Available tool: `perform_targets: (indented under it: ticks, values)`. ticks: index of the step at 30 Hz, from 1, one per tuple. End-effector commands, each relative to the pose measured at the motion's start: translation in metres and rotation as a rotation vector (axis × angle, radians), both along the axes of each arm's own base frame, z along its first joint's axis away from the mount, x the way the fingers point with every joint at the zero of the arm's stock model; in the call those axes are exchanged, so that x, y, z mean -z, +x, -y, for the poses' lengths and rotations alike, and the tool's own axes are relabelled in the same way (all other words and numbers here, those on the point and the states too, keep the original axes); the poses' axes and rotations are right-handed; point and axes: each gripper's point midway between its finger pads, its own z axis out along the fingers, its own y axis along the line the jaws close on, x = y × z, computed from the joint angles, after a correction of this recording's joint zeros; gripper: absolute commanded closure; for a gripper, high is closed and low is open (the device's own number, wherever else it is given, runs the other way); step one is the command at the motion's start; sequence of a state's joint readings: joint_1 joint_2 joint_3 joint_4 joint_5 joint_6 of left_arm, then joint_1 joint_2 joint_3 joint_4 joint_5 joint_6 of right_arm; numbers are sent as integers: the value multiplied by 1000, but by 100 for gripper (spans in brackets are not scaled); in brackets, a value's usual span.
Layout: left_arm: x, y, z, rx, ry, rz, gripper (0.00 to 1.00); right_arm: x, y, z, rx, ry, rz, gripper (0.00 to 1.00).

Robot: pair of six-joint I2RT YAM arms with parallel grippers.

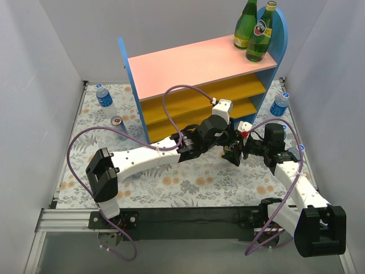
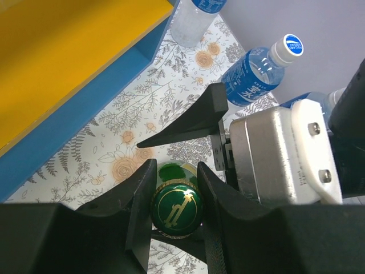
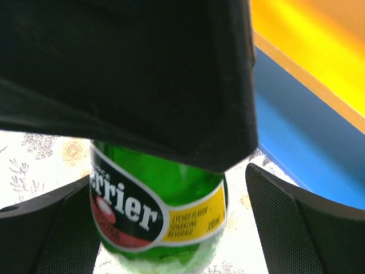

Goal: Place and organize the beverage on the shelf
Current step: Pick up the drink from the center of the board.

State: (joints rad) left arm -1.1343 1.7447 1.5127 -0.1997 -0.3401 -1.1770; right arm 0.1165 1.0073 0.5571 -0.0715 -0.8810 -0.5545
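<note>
The third green glass bottle is upright between both grippers, in front of the shelf. My left gripper is shut on its green cap from the side. My right gripper is open around the bottle's labelled body, with a gap on the right side. In the top view the two grippers meet, left and right, and hide the bottle. Two other green bottles stand on the right end of the pink top board.
Clear blue-labelled bottles stand left of the shelf, right of it and near the right arm. A silver-red can stands at the shelf's left front. The blue side panel is close behind, on the right.
</note>
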Motion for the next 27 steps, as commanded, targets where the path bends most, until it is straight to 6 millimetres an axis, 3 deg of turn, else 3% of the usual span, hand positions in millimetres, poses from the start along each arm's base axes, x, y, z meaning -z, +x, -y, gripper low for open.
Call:
perform_targets:
  ticks: [1,5,11,17,19,20,21,23,24,27]
  values:
    - [-121,-3,7,5,-319,102,100,-11,8,-3,-22,8,78,1]
    - [-127,-3,6,4,-319,112,100,-9,7,-3,-18,5,76,5]
    - [-128,-1,9,7,-317,119,100,-14,10,-2,-6,6,78,28]
    - [-132,0,9,6,-317,129,100,-16,11,-1,0,0,82,21]
    - [-133,0,9,5,-316,131,100,-17,10,-1,-5,0,81,25]
    - [-133,0,9,5,-313,131,100,-18,9,-2,-10,2,84,32]
    - [-133,0,9,5,-315,132,100,-20,9,-2,-15,4,81,53]
    - [-134,-1,9,13,-317,132,100,-22,6,-5,-35,15,74,79]
    - [-133,-2,10,17,-316,129,100,-24,5,-5,-39,17,75,98]
    - [-131,-5,13,42,-315,121,100,-34,0,-8,-68,33,100,99]
